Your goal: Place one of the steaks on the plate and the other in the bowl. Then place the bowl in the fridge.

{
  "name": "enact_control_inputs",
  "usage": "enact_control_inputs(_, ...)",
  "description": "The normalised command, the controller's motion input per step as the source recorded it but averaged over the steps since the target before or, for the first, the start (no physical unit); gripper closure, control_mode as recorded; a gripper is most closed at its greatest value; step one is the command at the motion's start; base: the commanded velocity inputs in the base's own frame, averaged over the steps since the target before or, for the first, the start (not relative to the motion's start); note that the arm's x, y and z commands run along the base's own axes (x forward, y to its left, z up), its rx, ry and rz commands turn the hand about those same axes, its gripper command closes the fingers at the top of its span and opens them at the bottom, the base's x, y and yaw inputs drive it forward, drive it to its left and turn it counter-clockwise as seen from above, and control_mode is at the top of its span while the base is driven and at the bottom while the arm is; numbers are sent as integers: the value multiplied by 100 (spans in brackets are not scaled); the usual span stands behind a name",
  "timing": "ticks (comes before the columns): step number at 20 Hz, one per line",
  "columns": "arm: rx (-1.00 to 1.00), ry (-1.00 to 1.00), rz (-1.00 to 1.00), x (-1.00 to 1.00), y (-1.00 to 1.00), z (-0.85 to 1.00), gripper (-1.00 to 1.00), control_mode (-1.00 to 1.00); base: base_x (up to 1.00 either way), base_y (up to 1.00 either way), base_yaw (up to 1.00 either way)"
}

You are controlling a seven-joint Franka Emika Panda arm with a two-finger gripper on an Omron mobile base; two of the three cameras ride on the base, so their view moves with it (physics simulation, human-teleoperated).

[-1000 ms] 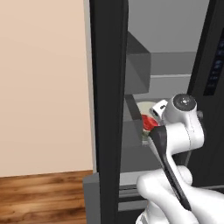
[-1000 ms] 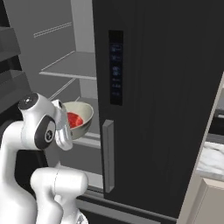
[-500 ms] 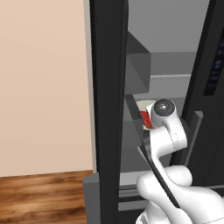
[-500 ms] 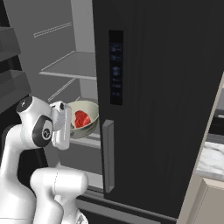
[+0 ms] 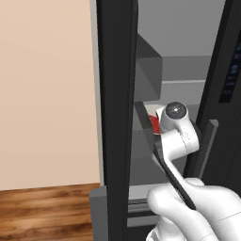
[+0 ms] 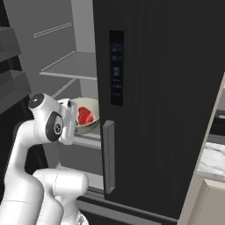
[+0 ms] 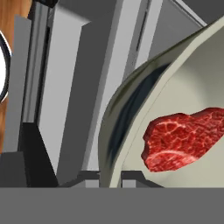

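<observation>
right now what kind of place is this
Most likely a home kitchen: a tall black fridge standing open, a raw red steak in a cream-beige bowl, and a marble-look counter beside it.

The white arm is rising from the base and bending forward at its dark-jointed elbow, reaching into the open left half of the fridge [image 6: 149, 88]. The wrist is sitting just in front of the fridge's lower shelf, level with the grey door handle. The claw [image 7: 110, 177] is pointing into the fridge's interior, its two dark finger tips at the near rim of the bowl [image 6: 90, 127].
</observation>
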Motion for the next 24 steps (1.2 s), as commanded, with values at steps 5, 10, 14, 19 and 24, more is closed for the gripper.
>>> enact_control_inputs(5, 5, 2, 0, 71, 0, -1, 100, -100, 0, 0, 0)
enact_control_inputs(10, 2, 6, 0, 75, 0, 0, 100, -100, 0, 0, 0)
enact_control_inputs(14, 0, 3, 0, 71, 0, -3, 100, -100, 0, 0, 0)
enact_control_inputs(19, 0, 0, 0, 70, 0, -21, 100, -100, 0, 0, 0)
enact_control_inputs(24, 0, 0, -2, 58, 0, -42, 100, -100, 0, 0, 0)
